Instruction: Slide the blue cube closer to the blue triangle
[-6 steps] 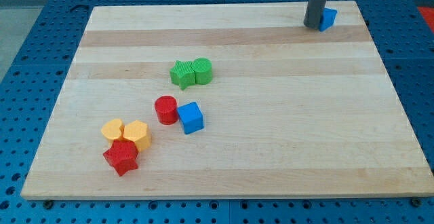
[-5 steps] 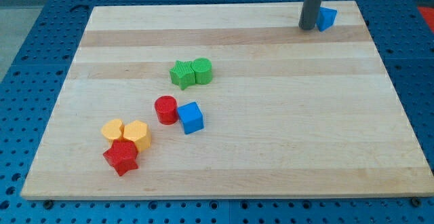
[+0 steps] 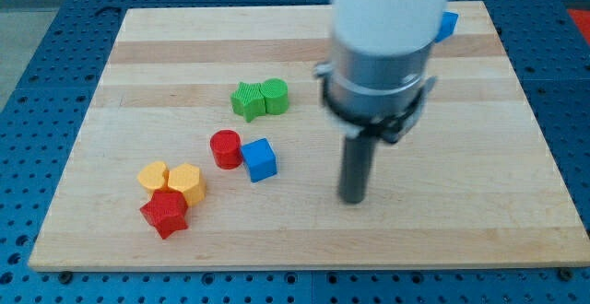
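The arm's white and grey body fills the upper middle of the camera view, and the dark rod descends from it. My tip [image 3: 353,198] rests on the wooden board [image 3: 479,193] in the lower middle, to the view's right of the blue cube [image 3: 260,159] and apart from it, with bare board between. The end effector is a plain rod — it has no jaws, so it neither opens nor closes, and it touches no block.

The blue cube lies left of the board's centre. The red cylinder [image 3: 224,148] sits just beside it on the view's left; whether the two touch cannot be told.

The blue triangle [image 3: 447,24] is at the board's top right corner, partly hidden behind the arm's body, well apart from the blue cube.

Other blocks:
- The green star [image 3: 246,100] and the green cylinder-like block [image 3: 275,96] sit side by side above the blue cube.
- Two yellow blocks [image 3: 172,180] — shapes unclear — lie together at lower left.
- The red star [image 3: 165,214] sits against them on the view's bottom side.
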Robot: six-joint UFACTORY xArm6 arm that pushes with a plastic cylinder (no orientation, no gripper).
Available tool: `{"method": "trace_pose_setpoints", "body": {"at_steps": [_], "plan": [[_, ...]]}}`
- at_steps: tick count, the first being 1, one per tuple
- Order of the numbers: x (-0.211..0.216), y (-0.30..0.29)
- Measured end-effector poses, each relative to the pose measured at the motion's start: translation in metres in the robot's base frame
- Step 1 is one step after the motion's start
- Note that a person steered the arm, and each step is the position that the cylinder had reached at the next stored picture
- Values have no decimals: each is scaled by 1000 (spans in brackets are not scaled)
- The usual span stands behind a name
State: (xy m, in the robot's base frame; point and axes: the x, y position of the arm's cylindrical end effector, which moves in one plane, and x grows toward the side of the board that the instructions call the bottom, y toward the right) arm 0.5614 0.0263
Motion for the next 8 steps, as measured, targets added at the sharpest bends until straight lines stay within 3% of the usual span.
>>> {"method": "trace_pose_setpoints", "body": {"at_steps": [1,3,5,8], "plan": [[10,-79],[-11,-121],[-49,-110],[-85,-37]]}}
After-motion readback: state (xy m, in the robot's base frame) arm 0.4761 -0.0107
